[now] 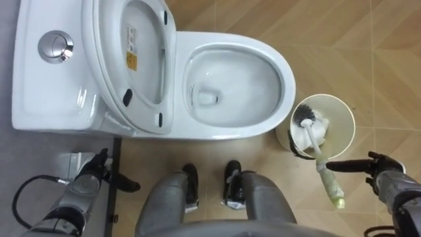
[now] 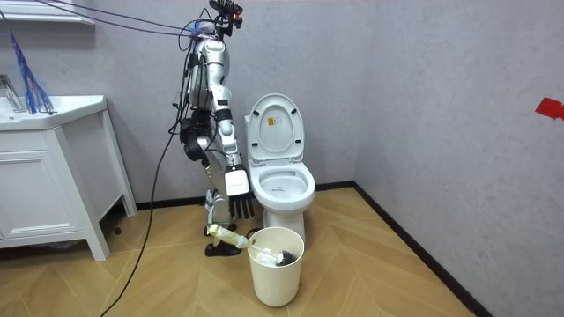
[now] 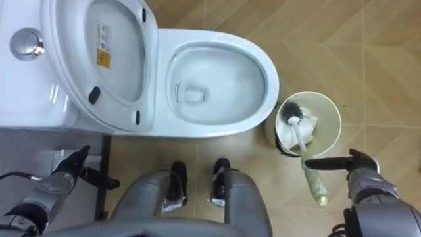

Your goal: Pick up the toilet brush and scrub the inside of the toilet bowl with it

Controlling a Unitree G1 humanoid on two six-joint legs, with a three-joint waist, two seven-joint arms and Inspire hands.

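Idleness marks the left hand (image 1: 92, 174), hanging with loose, nearly straight fingers at the toilet's (image 1: 287, 85) near left corner and holding nothing. The toilet stands ready, lid (image 1: 141, 46) raised. Just right of its bowl sits a bin (image 1: 345, 112), and the brush (image 1: 319, 155) rests head-down in it, handle leaning out over the rim towards the robot. Further right, the right hand (image 1: 385, 172) stretches straight fingers at that handle, tips at or just short of it, gripping nothing.

Pushing before the fingers close could swing the brush round on the rim, or tip the light-looking bin. A grip near the handle's end might let the head sag and drip on the floor (image 1: 342, 39) before it reaches the bowl.
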